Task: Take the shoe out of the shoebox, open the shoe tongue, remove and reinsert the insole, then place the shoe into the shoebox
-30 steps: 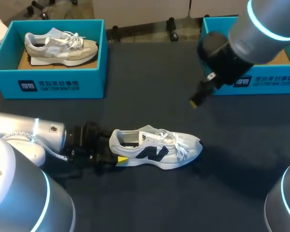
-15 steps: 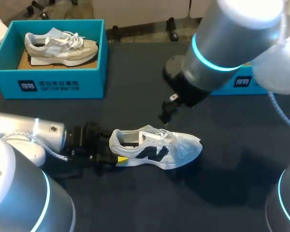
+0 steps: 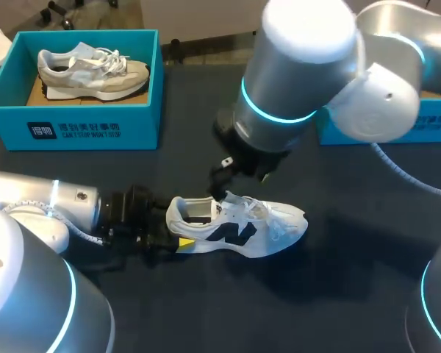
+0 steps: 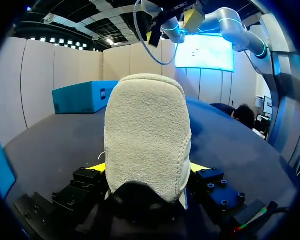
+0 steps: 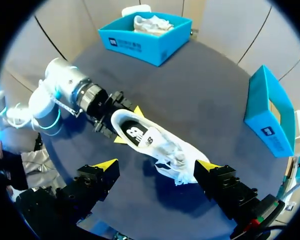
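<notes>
A white shoe (image 3: pixel 239 229) with a black side mark lies on its sole on the dark table, toe to the right. My left gripper (image 3: pixel 173 232) is shut on its heel; in the left wrist view the suede heel (image 4: pixel 147 135) fills the gap between the yellow tips of that gripper (image 4: pixel 147 167). My right arm reaches in past the middle. My right gripper (image 3: pixel 222 175) hangs open just above the shoe's mouth and tongue. In the right wrist view the right gripper (image 5: pixel 157 165) spreads wide over the shoe (image 5: pixel 150 142), touching nothing.
A teal shoebox (image 3: pixel 73 129) at the back left holds a grey-beige shoe (image 3: pixel 92 72). A second teal shoebox (image 3: pixel 397 129) stands at the back right, largely hidden by my right arm. Bare dark table lies in front of the shoe.
My right arm has swung in from the back right and come down over the shoe's mouth. The left gripper and the shoe have stayed put.
</notes>
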`<state>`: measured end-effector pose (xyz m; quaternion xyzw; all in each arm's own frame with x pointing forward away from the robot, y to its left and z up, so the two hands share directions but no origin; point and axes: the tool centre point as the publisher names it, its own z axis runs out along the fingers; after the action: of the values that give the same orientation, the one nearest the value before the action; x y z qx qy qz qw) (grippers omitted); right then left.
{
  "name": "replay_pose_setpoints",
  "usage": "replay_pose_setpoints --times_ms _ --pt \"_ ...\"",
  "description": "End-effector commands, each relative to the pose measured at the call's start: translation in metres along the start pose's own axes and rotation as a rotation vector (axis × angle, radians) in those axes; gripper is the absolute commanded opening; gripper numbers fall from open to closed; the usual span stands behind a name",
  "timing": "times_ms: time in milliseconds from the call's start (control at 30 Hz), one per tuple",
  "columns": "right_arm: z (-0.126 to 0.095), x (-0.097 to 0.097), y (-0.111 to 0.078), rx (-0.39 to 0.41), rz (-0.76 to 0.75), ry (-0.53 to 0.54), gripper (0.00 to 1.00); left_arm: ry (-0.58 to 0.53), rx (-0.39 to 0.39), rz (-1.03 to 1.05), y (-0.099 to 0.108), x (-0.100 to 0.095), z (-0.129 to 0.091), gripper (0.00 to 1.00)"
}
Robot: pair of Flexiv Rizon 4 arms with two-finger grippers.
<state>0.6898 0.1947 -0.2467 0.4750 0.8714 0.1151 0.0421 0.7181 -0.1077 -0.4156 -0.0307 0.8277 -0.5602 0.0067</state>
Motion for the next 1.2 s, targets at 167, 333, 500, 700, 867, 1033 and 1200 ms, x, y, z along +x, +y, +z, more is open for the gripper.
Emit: replay_pose_setpoints --times_ms 167,333,500,700,867,1033,1200 --pt "0.035 0.018 0.003 0.045 0.037 0.006 1.0 -0.004 -0.002 -0.001 0.0 0.002 0.0 0.0" --pt "0.035 0.018 0.003 0.045 0.037 0.006 1.0 -0.004 -0.002 -0.001 0.0 0.002 0.0 0.0" --pt "0.035 0.018 0.003 0.045 0.037 0.006 1.0 -0.004 -0.002 -0.001 0.0 0.002 0.0 0.0" --pt "0.035 0.018 0.003 0.045 0.037 0.006 1.0 -0.004 -0.002 -0.001 0.0 0.002 0.0 0.0" --pt "0.037 0.017 0.005 0.012 0.079 0.007 1.0 -0.004 -0.002 -0.001 0.0 0.002 0.0 0.0" --pt "0.041 0.012 0.011 -0.028 0.226 -0.052 1.0 -0.004 -0.002 -0.001 0.0 0.002 0.0 0.0" --pt "0.046 0.014 0.016 -0.056 0.352 -0.122 1.0 -0.004 -0.002 -0.001 0.0 0.002 0.0 0.0"
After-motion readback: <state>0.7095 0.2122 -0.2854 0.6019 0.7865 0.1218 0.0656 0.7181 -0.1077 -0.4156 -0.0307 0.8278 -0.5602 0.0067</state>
